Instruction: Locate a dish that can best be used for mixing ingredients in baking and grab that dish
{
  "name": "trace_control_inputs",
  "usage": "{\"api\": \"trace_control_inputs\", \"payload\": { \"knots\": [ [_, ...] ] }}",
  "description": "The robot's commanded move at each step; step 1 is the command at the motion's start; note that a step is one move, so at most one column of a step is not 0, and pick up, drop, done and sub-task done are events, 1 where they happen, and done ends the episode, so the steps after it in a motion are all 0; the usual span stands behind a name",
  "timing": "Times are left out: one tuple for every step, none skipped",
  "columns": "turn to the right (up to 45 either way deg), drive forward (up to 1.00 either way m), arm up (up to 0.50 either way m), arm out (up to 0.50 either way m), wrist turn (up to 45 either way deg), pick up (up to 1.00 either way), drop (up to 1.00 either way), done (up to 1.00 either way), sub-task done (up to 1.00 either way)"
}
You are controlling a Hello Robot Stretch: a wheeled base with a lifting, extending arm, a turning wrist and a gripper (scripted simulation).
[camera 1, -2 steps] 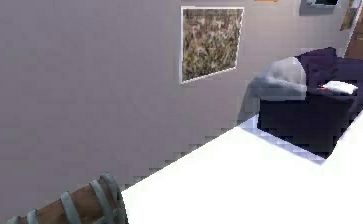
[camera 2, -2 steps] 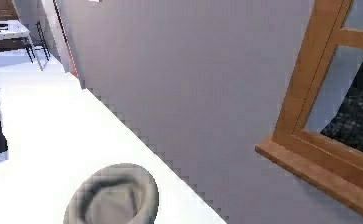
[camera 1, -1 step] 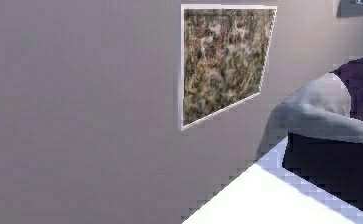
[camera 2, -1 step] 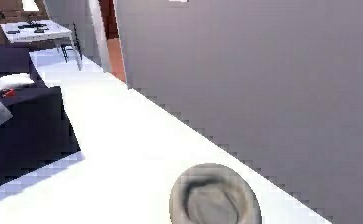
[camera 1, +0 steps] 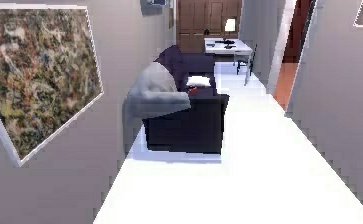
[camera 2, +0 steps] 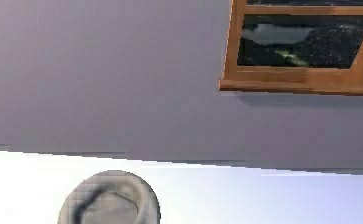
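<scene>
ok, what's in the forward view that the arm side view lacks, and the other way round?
Forward view: a mottled painting on the wall at its left, a dark sofa with a grey blanket draped over it, a far white table with a lamp.
Arm side view: a wood-framed window at upper right, a round grey bowl-like thing on the floor at the bottom edge.
Both: grey walls, white floor.

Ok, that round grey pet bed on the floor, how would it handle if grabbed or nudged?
The round grey pet bed looks soft, with a raised rim, so it should give when pressed. Sitting flat and wide on the floor, it would probably slide rather than tip. Its smooth, rounded look hints it may be slippery.
</scene>
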Motion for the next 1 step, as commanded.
{"api": "trace_control_inputs", "payload": {
  "knots": [
    [18.0,0.00,0.00,0.00,0.0,0.00,0.00,0.00,0.00]
  ]
}}
